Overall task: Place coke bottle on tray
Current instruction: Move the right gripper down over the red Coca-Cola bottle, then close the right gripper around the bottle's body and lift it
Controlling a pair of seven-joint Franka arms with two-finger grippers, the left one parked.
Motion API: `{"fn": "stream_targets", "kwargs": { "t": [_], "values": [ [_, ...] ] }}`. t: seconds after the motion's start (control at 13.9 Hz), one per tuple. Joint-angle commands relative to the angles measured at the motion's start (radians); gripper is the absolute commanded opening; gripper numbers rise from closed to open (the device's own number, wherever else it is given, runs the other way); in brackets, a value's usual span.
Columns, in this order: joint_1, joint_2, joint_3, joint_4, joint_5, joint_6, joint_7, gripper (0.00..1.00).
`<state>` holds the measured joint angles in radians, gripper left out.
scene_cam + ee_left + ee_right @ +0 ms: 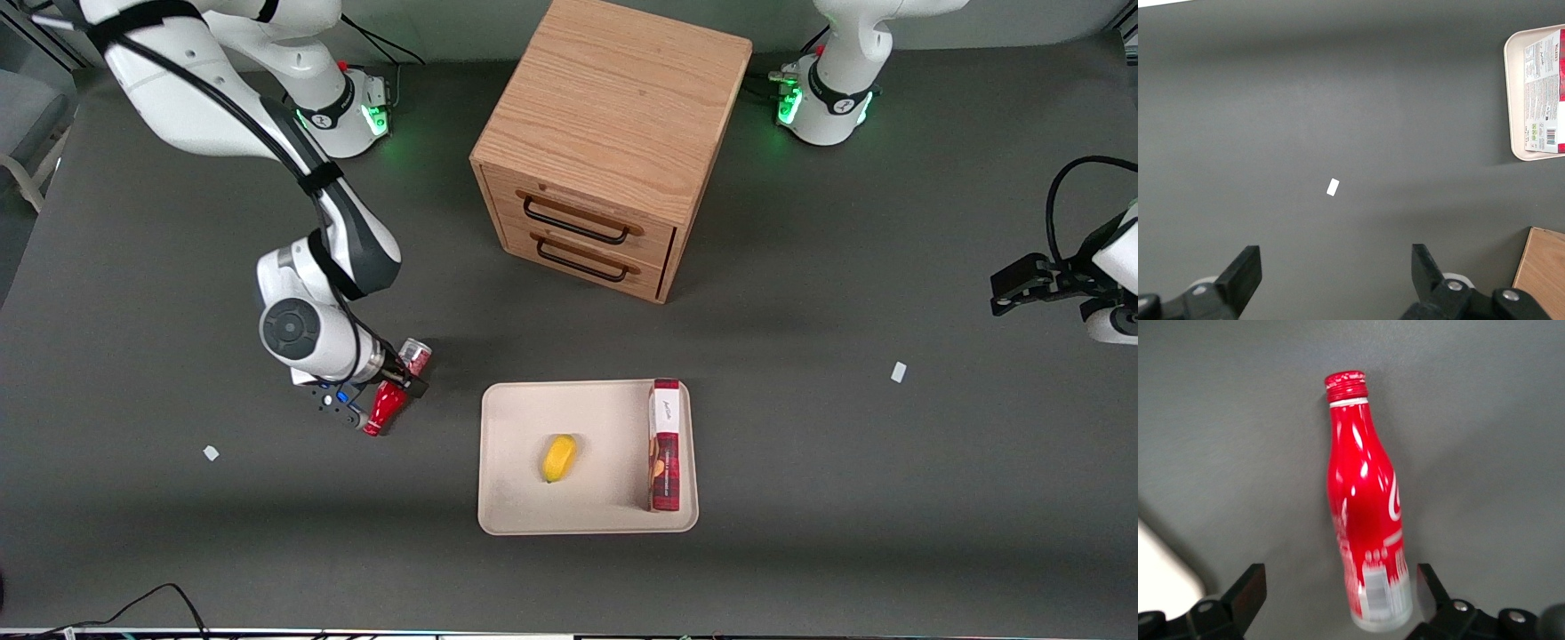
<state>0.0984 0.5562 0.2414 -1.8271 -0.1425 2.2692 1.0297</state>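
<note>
Front view: we see the coke bottle [391, 397] lying on the dark table [133, 311], off the tray [516, 418] and toward the working arm's end of the table. Its long axis runs diagonally, silver base pointing away from the front cam and cap end nearer to it. The gripper [391, 391] sits right over the bottle's mid section. On the tray: a yellow fruit [559, 458] near the middle and a red-and-white box [666, 444] along the edge toward the parked arm's end. A wooden drawer cabinet [613, 142] stands farther from the cam than the tray.

Right wrist view: bottle [1368, 513] seen lengthwise, red cap far from the fingers, silver base w/ barcode between them. Fingers [1248, 593] stand apart, one on each side of the base, gap on both sides, so nothing clamped. This view shows that; the front view doesn't.

Left wrist view: only the tray corner [1513, 100] w/ the box [1545, 93], a white scrap [1333, 187] on the table and a corner of the wooden cabinet; no bottle.
</note>
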Motion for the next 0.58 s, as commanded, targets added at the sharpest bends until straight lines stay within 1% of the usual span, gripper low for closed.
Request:
{"fn": "stream_targets", "kwargs": {
  "t": [0.0, 0.14, 0.22, 0.29, 0.51],
  "values": [
    [0.004, 0.037, 0.003, -0.024, -0.058, 0.079, 0.066, 1.0],
    [0.003, 0.051, 0.001, -0.041, -0.065, 0.123, 0.066, 1.0],
    [0.003, 0.057, 0.001, -0.049, -0.09, 0.139, 0.066, 0.65],
    [0.001, 0.06, 0.001, -0.05, -0.119, 0.139, 0.066, 0.01],
    [0.003, 0.062, 0.001, -0.05, -0.126, 0.139, 0.066, 0.0]
  ]
}}
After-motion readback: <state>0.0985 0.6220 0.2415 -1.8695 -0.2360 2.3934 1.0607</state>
